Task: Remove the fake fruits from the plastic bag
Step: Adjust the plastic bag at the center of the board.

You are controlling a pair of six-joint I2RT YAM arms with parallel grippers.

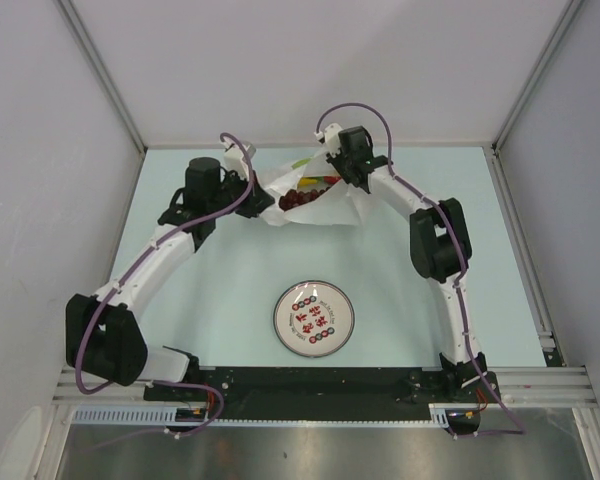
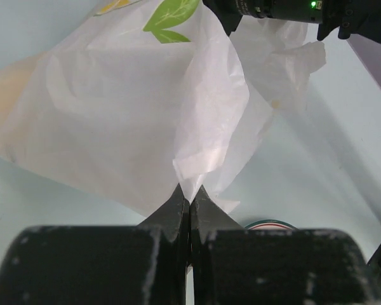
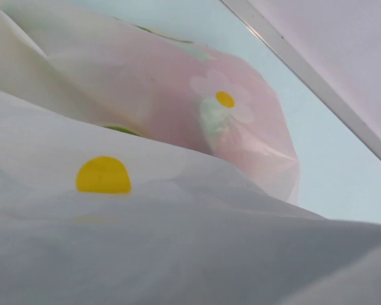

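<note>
**Bag held up at the far end of the desk, fruits inside**

No brand or readable word shows anywhere. The bag (image 1: 335, 208) carries only prints: green leaves (image 2: 168, 19), a white daisy with a yellow centre (image 3: 225, 98), and a plain yellow dot (image 3: 103, 175). The plate (image 1: 278, 318) has red characters and rings, too small to read.

The left jaws are fully closed, pinching a fold of the bag's thin plastic between their tips. The right jaws sit at the bag's upper edge in the top view. The right wrist view is filled with plastic, so how far they are open, or whether they grip, cannot be told.

The bag hangs between the two arms at the far side of the desk (image 1: 230, 270), well apart from the plate. Dark red grapes (image 1: 294, 200) lie in its open mouth. Red and yellow fruits (image 1: 318, 182) sit just behind them, too small to name.
</note>
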